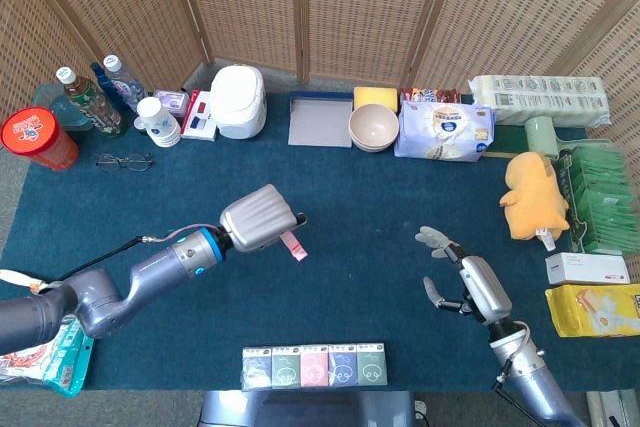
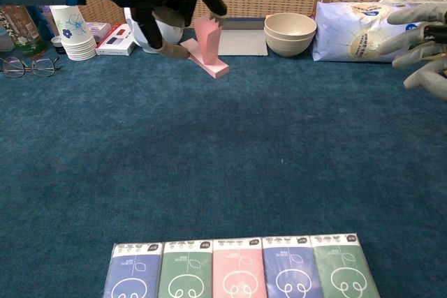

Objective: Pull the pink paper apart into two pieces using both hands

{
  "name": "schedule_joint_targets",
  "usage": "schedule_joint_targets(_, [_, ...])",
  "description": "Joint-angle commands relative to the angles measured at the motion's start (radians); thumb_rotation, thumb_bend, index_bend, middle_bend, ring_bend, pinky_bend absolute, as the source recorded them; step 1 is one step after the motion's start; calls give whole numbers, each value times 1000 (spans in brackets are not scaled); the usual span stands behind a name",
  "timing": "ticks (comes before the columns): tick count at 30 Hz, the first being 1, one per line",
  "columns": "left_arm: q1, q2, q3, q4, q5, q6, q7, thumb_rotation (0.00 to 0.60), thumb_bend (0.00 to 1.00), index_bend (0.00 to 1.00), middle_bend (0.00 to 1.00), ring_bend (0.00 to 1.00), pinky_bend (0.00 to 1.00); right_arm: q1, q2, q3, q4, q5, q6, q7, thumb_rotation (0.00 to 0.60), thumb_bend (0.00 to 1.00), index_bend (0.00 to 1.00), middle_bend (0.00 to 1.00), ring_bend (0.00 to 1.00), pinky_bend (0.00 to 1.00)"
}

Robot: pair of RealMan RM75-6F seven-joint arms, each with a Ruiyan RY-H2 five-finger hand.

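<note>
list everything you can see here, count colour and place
pink paper: 1, pink, held in left hand
packets: 5, blue, green, pink, near edge
bowls: stack, beige, far centre
tray: 1, grey, left of bowls
cooker: 1, white, far left
bottles: 3, far left corner
glasses: 1, dark, left
plush: 1, orange, right
left hand: holding paper, centre-left
right hand: empty, fingers spread, centre-right
</note>
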Motion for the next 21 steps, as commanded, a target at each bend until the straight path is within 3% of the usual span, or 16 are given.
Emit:
schedule_joint_targets(1, [-34, -22, -8, 17, 17, -27, 11, 600, 396, 636, 1000, 966, 984, 6, -19, 4, 7, 7, 5, 1, 600, 510, 125, 528, 514, 550])
schedule_joint_targets(4, [-50, -28, -10, 19, 18, -36, 12, 600, 396, 638, 1000, 964, 985, 11, -34, 3, 11, 11, 5, 13, 600, 504, 139, 732, 708, 672])
schedule_joint_targets(7, [-65, -33, -13, 22, 17, -44, 11, 600, 396, 639, 1000, 963, 985, 17, -52, 1, 15, 14, 2, 52, 600, 495, 162, 829, 808, 729])
schedule_joint_targets(13, [-88, -46, -15, 34, 9, -59, 9, 600, 396, 639, 1000, 963, 985, 36, -96, 0, 35, 16, -10, 108, 600, 450, 248, 910, 880, 799])
schedule_joint_targets(21, [-105, -73, -6, 56, -1, -55, -2, 600, 394, 639, 1000, 963, 985, 99, -157, 14, 32, 44, -86, 101, 600, 392, 279, 925, 896, 806])
